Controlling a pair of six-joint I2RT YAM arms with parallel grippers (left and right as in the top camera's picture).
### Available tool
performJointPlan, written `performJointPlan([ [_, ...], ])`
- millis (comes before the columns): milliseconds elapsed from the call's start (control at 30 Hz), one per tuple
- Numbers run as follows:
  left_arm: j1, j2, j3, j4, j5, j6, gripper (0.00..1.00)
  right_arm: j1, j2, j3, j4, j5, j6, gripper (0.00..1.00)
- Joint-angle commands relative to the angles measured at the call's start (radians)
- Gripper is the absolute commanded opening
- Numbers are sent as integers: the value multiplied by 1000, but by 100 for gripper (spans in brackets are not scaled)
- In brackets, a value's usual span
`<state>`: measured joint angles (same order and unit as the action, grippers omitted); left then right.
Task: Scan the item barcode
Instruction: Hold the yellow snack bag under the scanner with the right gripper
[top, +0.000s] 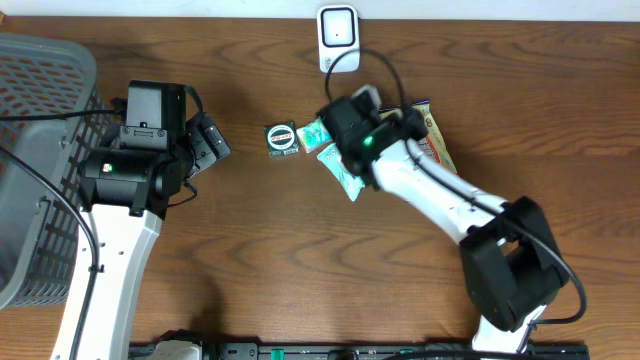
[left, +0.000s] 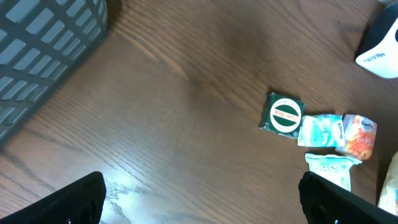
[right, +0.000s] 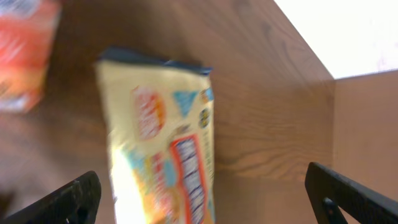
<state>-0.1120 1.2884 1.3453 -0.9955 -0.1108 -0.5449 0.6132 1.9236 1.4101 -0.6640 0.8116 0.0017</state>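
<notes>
Yellow snack packet is what I'm looking at. It's lying flat on the wooden counter, blurred in the right wrist view, with its blue-edged end pointing away from the camera. The right gripper is spread wide, one finger at each bottom corner of that view and the packet between them; I can't see either finger touching it. From overhead the packet pokes out from under the right arm on the far right of the cluster, near the white scanner, which stands at the back edge of the counter. An orange packet is beside the yellow one — just a smear in the right wrist view, clearer from the left wrist. Going left along the row: two teal packets, then a green packet with a round white label at the left end. My left gripper hangs over bare wood, well apart from the row and spread wide with nothing in it. The grey basket sits at the far left edge.
</notes>
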Motion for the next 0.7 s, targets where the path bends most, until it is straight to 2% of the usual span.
performJointPlan([
  [0,4,-2,14,-3,-6,10,98,-145,-14,52,-9,-266,27,99],
  [67,4,-2,14,-3,-6,10,98,-262,-9,44,-25,-595,26,98],
  [167,4,-2,14,-3,-6,10,98,-365,-3,-1,-27,-851,27,91],
  [300,4,-2,14,-3,-6,10,98,-432,1,-91,4,-879,24,90],
  [433,4,-2,14,-3,-6,10,98,-441,1,-185,74,-961,-51,90],
  [500,4,-2,14,-3,-6,10,98,-437,1,-212,107,-961,-51,84],
  [567,4,-2,14,-3,-6,10,98,-436,1,-221,125,-961,-27,56],
  [633,4,-2,14,-3,-6,10,98,-435,1,-219,150,-961,19,13],
  [667,4,-2,14,-3,-6,10,98,-435,1,-211,160,-962,39,1],
])
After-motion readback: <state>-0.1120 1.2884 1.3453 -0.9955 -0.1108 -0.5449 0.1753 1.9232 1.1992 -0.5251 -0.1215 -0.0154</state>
